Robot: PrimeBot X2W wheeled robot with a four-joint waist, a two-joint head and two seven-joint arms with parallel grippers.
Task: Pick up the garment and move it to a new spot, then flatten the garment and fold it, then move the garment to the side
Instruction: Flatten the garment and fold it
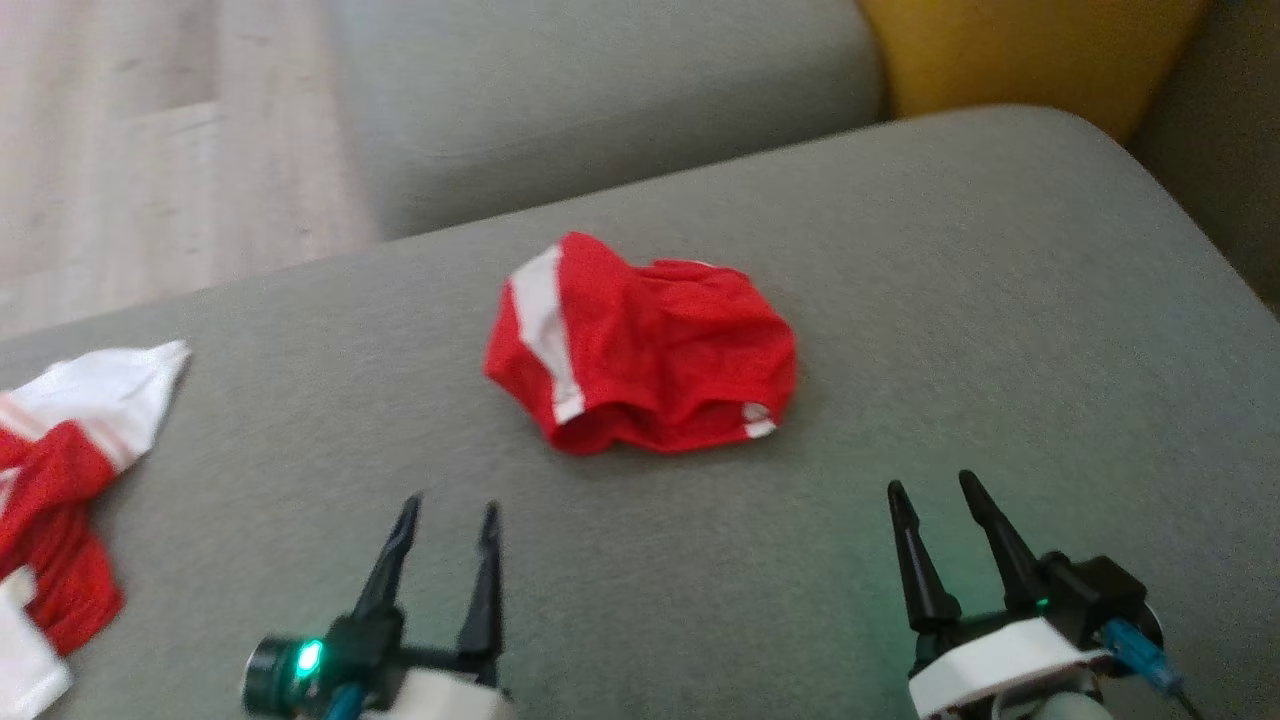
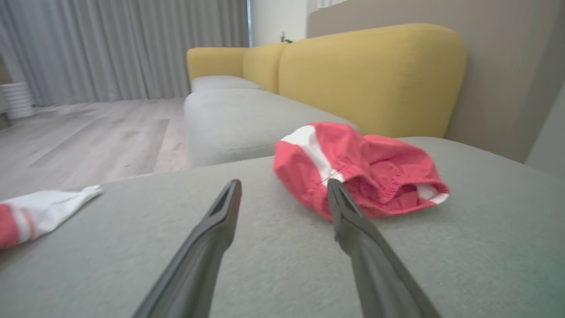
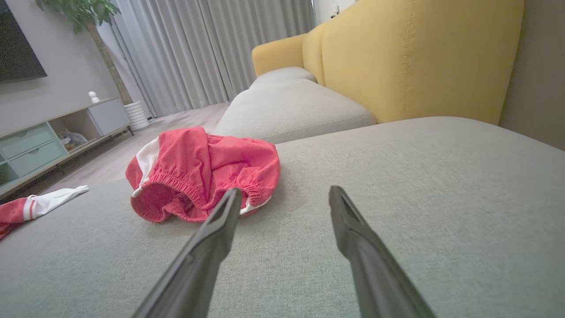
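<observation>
While both arms hover low over the grey cushion (image 1: 900,300), what your first reach turns on is that the garment (image 1: 60,470) lies off to the left, not ahead. You find it bunched at the cushion's left edge in the head view, a red body with a white, red-striped sleeve part pointing toward the far side, and partly cut off by the frame. Its long axis seems to run from that far sleeve tip back toward the robot along the edge, though with so much out of frame you cannot be sure, and no lettering shows.

Your left gripper (image 1: 451,505) is clearly the nearer one. The garment sits to its left and well apart from it, so you would have to swing that arm leftward. Your right gripper (image 1: 931,483) is much farther, on the other side of the cushion.

Do not be drawn by the smaller red piece (image 1: 650,350) with the white band. It lies straight ahead between the two grippers, and both pairs of fingers point roughly at it.

Both grippers have their fingers spread wide. Neither holds anything, and neither touches cloth or cushion as far as the views show.
</observation>
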